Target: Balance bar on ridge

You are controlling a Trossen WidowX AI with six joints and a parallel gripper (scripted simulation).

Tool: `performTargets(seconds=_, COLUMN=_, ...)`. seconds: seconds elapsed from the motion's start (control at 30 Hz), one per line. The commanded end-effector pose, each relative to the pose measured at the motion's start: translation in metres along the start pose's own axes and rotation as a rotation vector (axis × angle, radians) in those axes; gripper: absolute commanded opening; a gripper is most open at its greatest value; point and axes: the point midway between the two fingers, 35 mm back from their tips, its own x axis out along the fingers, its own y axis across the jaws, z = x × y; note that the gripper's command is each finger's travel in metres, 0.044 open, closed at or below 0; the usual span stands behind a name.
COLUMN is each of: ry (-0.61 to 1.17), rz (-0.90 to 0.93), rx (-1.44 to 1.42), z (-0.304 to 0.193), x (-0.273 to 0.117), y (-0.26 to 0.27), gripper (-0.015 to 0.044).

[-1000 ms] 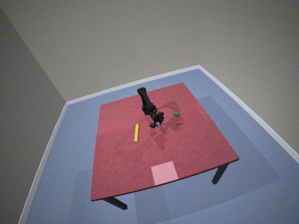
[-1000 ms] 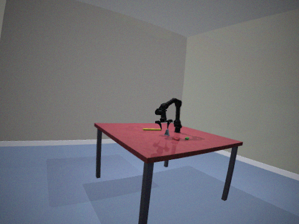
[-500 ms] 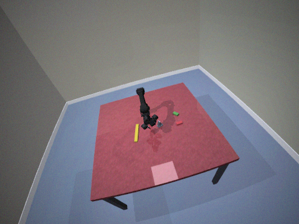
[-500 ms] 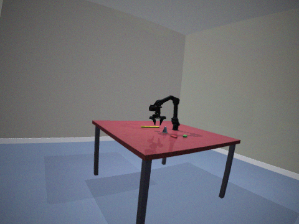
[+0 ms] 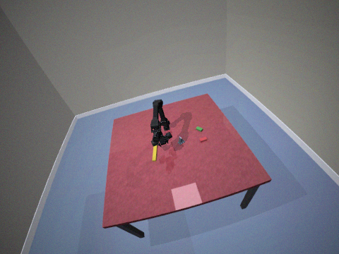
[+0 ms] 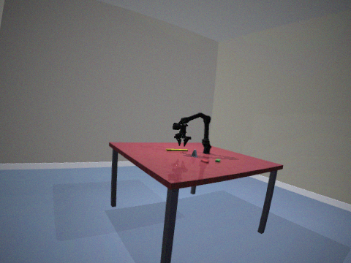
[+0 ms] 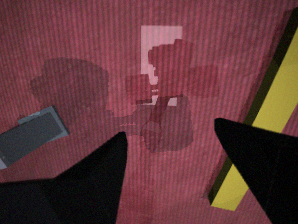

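The yellow bar (image 5: pixel 155 154) (image 6: pixel 177 150) (image 7: pixel 284 95) lies flat on the red table (image 5: pixel 134 197) (image 6: pixel 153 164). The small grey ridge (image 5: pixel 181 140) (image 6: pixel 194 153) (image 7: pixel 34 137) stands on the table, apart from the bar; in the wrist view it is at the left edge. My gripper (image 5: pixel 161 144) (image 6: pixel 182 145) (image 7: pixel 170 130) is open and empty, pointing down above the table. In the wrist view its right finger covers part of the bar's near end, and the ridge lies beyond the left finger. The bar's far end is cut off there.
A red block (image 5: pixel 203 139) (image 6: pixel 205 161) and a green block (image 5: pixel 199 128) (image 6: pixel 218 161) lie on the table on the other side of the ridge from the bar. A pale patch (image 5: pixel 187 197) shows at the table's near edge in the top view.
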Motion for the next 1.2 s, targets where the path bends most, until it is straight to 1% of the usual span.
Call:
performTargets(seconds=0.0, ry=0.006, rz=-0.03, rx=0.081, z=-0.011, x=-0.005, y=-0.02, gripper=0.0315)
performTargets(seconds=0.5, ry=0.041, rz=-0.108, rx=0.342, z=-0.056, x=-0.019, y=-0.08, gripper=0.0315)
performTargets(seconds=0.67, ry=0.045, rz=-0.115, rx=0.368, z=-0.061, x=-0.02, y=-0.085, gripper=0.0315)
performTargets(seconds=0.77, ry=0.045, rz=-0.115, rx=0.368, z=-0.061, x=-0.014, y=-0.086, gripper=0.0315)
performTargets(seconds=1.0, ry=0.045, rz=-0.115, rx=0.368, z=-0.064, x=0.023, y=-0.09, gripper=0.0315)
performTargets(seconds=1.17, ry=0.045, rz=-0.115, rx=0.368, z=-0.064, x=0.025, y=-0.09, gripper=0.0315)
